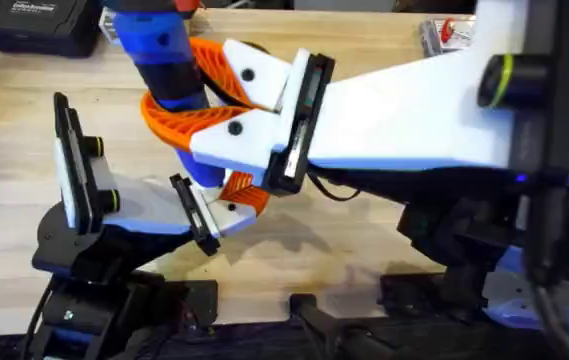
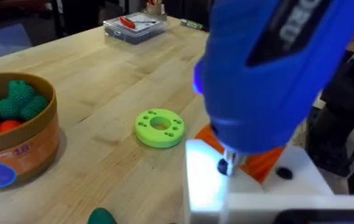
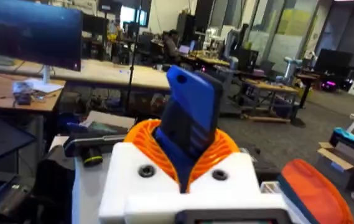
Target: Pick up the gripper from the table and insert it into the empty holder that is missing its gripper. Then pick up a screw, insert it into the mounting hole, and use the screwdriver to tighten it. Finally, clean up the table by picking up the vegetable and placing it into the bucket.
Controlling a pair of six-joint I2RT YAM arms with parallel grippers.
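1. Worktop: pale wood. Bare room lies at lower centre of the overhead frame; a dark case sits at its upper left, a clear parts tray at its upper right.
2. Right end effector: white fingers with orange ribbed pads, pinched around the screwdriver at upper centre of the overhead frame.
3. Left end effector: at lower left of the overhead frame; whether its fingers are spread or pressed together cannot be told.
4. Screwdriver: stiff, smooth blue plastic body, probably moderately heavy and apt to slip or twist. A hold around mid-barrel suits it. In the left wrist view its bit meets a white block with an orange part just behind; little clearance there.
5. Bucket: tan, rigid, open-topped, at the left of the left wrist view, with green and orange toy vegetables inside.
6. Green holed disc: near the bucket, apart from it.
7. Vegetable: dark green, likely light; cut by the bottom edge of the left wrist view.
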